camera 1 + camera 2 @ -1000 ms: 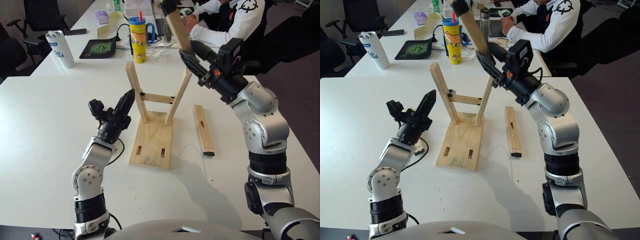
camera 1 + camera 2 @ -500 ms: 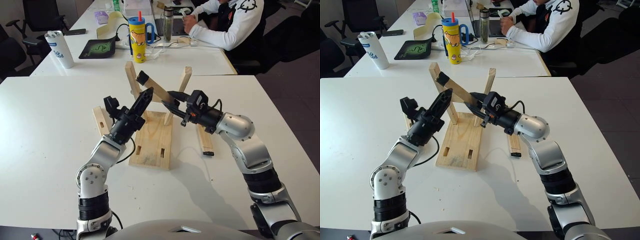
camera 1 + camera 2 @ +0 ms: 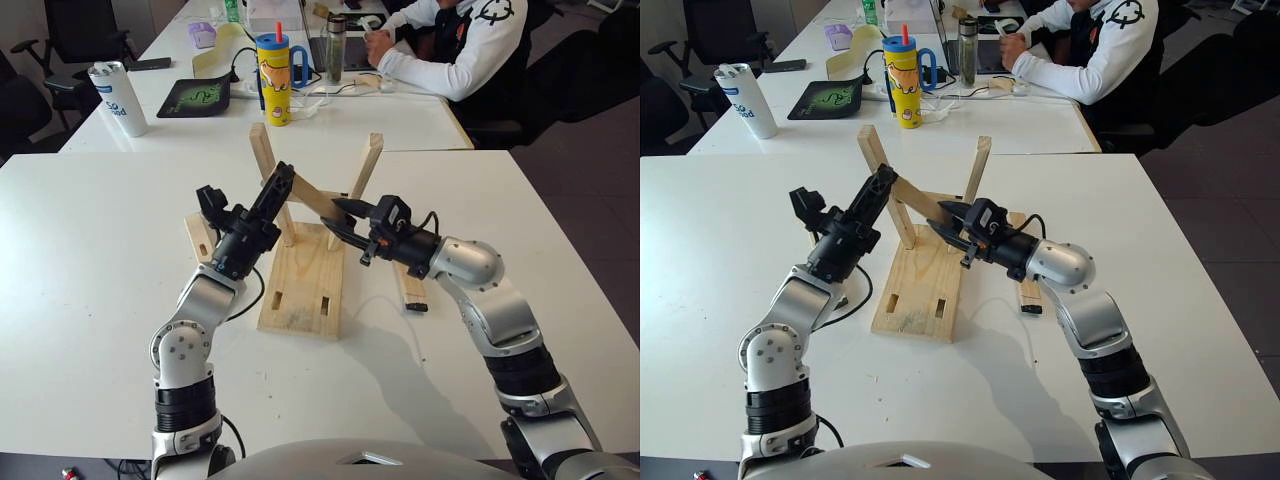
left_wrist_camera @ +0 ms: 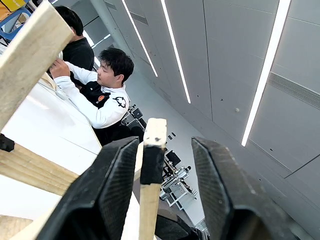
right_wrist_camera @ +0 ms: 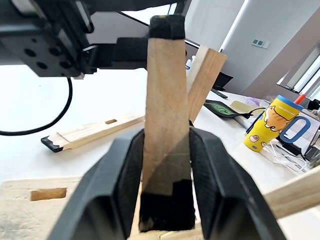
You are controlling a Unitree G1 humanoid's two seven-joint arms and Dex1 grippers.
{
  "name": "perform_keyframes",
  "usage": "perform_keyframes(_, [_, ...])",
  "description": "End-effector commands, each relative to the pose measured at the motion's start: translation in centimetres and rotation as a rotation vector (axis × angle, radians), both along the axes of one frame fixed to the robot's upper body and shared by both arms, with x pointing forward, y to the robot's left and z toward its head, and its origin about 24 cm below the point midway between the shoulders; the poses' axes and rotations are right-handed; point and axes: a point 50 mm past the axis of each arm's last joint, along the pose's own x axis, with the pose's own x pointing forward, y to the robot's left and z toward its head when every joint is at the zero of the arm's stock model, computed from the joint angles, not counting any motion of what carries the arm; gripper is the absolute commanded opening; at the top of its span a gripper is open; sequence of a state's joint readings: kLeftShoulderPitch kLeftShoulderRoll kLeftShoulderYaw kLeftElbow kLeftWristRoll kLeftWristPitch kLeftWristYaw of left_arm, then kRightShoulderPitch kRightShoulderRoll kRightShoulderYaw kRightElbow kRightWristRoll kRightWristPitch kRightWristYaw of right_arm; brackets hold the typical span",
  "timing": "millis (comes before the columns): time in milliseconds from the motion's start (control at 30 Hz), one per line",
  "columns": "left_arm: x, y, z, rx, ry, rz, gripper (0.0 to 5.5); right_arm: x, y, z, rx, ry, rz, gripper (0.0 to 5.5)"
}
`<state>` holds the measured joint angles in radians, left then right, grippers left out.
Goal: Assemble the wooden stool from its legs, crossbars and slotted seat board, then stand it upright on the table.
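Note:
The slotted seat board (image 3: 301,272) lies flat on the white table. Two legs (image 3: 267,180) (image 3: 362,185) stand in its far slots, joined by a crossbar (image 3: 330,196). Above the board, my right gripper (image 3: 338,212) is shut on a third leg (image 3: 312,202) and holds it slanting up to the left. In the right wrist view its fingers (image 5: 122,175) press both sides of that leg (image 5: 165,90). My left gripper (image 3: 284,174) is open around the leg's black-capped upper end (image 4: 149,200), with a gap on one side. Two loose wooden pieces lie beside the board, one left (image 3: 200,236), one right (image 3: 408,280).
On the table behind stand a yellow cup (image 3: 277,65), a white tumbler (image 3: 120,98), a dark mat (image 3: 197,95) and a bottle (image 3: 335,45), where a person sits. Bare tabletop lies at the front and to the far left.
My right arm swung the leg down from high over the stool to low above the seat board. My left gripper rose and moved in around the leg's upper end.

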<state>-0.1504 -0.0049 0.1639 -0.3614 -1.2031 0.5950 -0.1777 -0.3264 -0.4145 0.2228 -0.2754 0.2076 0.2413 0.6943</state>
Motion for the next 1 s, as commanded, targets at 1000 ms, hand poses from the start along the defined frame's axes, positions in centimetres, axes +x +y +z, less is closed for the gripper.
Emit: perform_keyframes(1000, [0.8,13.2,1.7,0.035,-0.012,0.730,0.41,6.4,-7.6,5.8,0.508,-0.213,-0.843,1.77])
